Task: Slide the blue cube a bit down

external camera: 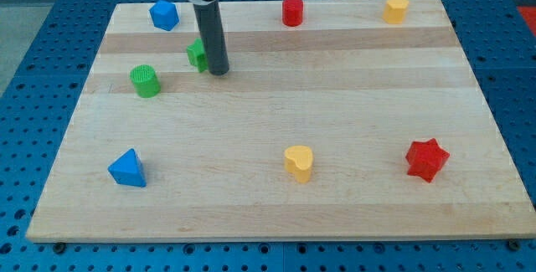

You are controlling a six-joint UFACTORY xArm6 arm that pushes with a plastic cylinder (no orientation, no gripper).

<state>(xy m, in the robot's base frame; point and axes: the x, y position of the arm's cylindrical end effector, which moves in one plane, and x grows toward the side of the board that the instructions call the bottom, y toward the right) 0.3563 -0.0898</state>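
The blue cube (164,14) sits near the view's top left corner of the wooden board (335,113). My tip (219,73) rests on the board below and to the right of the blue cube, well apart from it. The tip stands right beside a green block (197,54), which the rod partly hides; its shape cannot be made out.
A green cylinder (145,80) lies left of the tip. A red cylinder (291,11) and a yellow block (395,8) sit along the top edge. A blue triangle (127,169), a yellow heart (298,162) and a red star (426,159) lie near the bottom.
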